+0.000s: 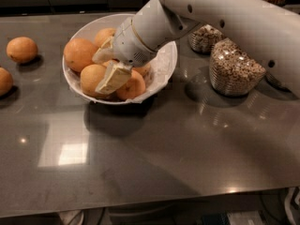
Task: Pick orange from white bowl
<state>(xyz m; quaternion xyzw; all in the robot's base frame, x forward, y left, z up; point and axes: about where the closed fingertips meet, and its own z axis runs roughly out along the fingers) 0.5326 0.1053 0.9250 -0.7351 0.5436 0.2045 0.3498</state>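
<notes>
Camera view: hand (pixel 98 74) over half-hidden orange (pixel 108 63)

A dark grey, glossy stone countertop (pixel 154 158) fills the room's foreground, with a pale square of light reflected on its left part. Two loose round oranges sit at its left end, one (pixel 21 49) further back, the other (pixel 3 81) cut by the edge. On the right stand round glass jars of brown cereal, one near (pixel 233 69) and one behind (pixel 205 37). The gripper (pixel 108 67) is well right of the loose oranges.

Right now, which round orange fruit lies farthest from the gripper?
The orange cropped at the left edge; the gripper sits inside the wide white bowl.
</notes>
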